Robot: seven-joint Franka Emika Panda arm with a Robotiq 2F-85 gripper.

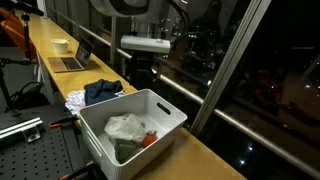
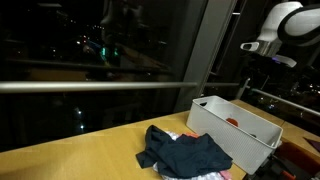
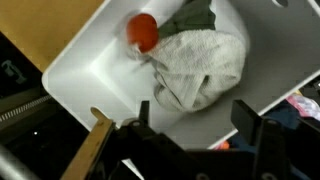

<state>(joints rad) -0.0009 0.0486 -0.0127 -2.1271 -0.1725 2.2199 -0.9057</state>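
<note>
My gripper (image 3: 195,118) hangs open above a white plastic bin (image 3: 100,70), with nothing between its fingers. Below it in the bin lies a crumpled white cloth (image 3: 205,62), with a red-orange item (image 3: 142,30) and a dark green cloth (image 3: 195,15) beside it. In both exterior views the gripper (image 1: 143,70) (image 2: 258,66) is above the bin (image 1: 165,108) (image 2: 240,135), apart from its contents. The white cloth (image 1: 125,126) and the orange item (image 1: 150,139) rest on the bin's floor.
A pile of dark blue clothes (image 1: 103,90) (image 2: 185,152) lies on the wooden counter (image 1: 205,160) beside the bin. A laptop (image 1: 70,62) and a bowl (image 1: 60,45) sit farther along the counter. A dark window (image 1: 270,70) runs along the counter's edge.
</note>
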